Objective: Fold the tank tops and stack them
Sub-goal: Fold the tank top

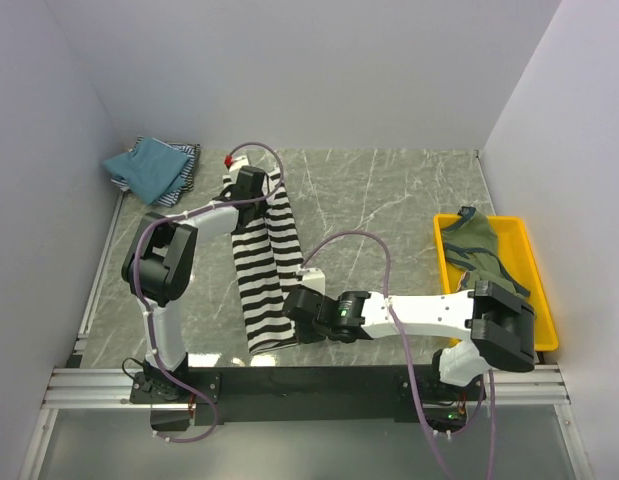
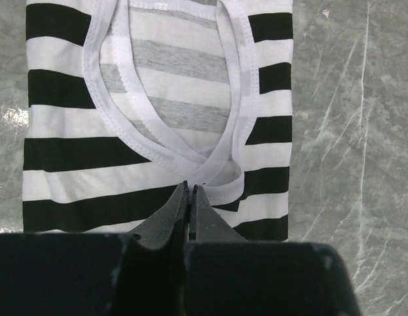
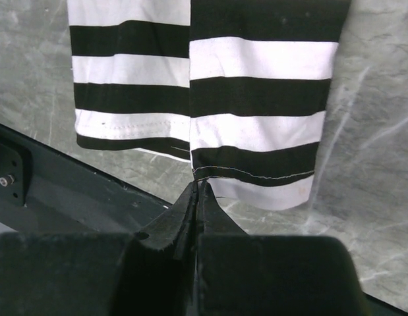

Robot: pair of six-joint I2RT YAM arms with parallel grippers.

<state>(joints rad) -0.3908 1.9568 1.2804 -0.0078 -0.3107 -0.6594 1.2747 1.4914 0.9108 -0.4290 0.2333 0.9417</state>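
the black-and-white striped tank top (image 1: 264, 260) lies as a long narrow strip on the grey marbled worktop (image 1: 389, 200), running from the back left towards the near edge. it looks folded lengthwise, with one layer on another. the left arm (image 1: 204, 215) reaches to its far end. in the left wrist view its jaws are pinched tight on the white trim where the strap bindings cross, with the stripes spreading flat beyond the tips. the right arm (image 1: 429, 312) stretches across the front to the near end of the same top. in the right wrist view its jaws are closed on the bottom hem, at the line where two hem edges meet side by side. that end lies just beside the black rail (image 1: 309, 380) along the near edge of the worktop. from these views i cannot tell whether either end is lifted off the surface.

the teal-blue tank top (image 1: 149, 168) sits folded flat in the back left corner. it lies on top of the fine blue-and-white striped tank top (image 1: 192, 156), which peeks out at its right side. the olive-green tank top (image 1: 479, 250) lies bunched in the yellow tray (image 1: 519, 245) at the right edge, well apart from the others.
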